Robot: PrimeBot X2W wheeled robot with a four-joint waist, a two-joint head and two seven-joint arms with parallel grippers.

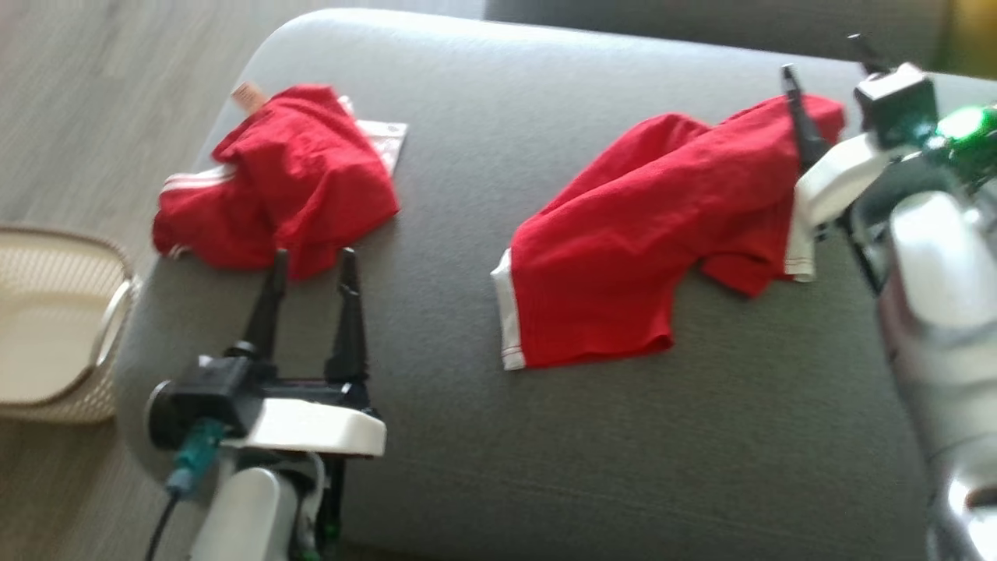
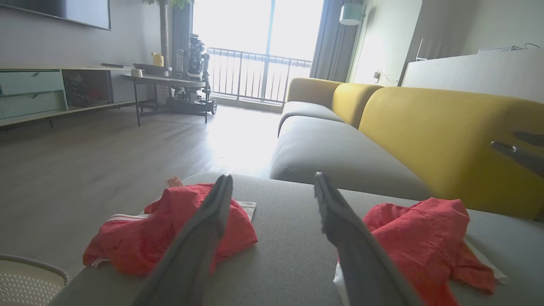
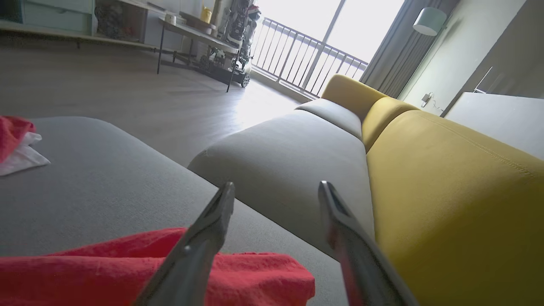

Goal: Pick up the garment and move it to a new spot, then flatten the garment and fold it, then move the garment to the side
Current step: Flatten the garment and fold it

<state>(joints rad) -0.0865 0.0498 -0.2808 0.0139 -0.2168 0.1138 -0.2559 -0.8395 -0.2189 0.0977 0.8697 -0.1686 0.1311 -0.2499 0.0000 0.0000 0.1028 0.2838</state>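
A red garment (image 1: pixel 646 234) with white trim lies loosely spread on the grey sofa seat (image 1: pixel 467 436), right of centre. My right gripper (image 1: pixel 829 78) stands open over its far right end, one dark finger against the cloth's edge, nothing held. In the right wrist view the open right gripper (image 3: pixel 276 191) hovers just above the red cloth (image 3: pixel 212 272). A second crumpled red garment (image 1: pixel 288 179) sits at the seat's left. My left gripper (image 1: pixel 311 261) is open just in front of it, empty. The left wrist view shows the left gripper (image 2: pixel 274 182) between both garments (image 2: pixel 140 238) (image 2: pixel 425 238).
A pale woven basket (image 1: pixel 47 327) stands on the wooden floor left of the seat. The yellow sofa back (image 3: pixel 446 191) rises beyond the seat's far edge. A low table (image 2: pixel 170 80) and a TV cabinet stand across the room.
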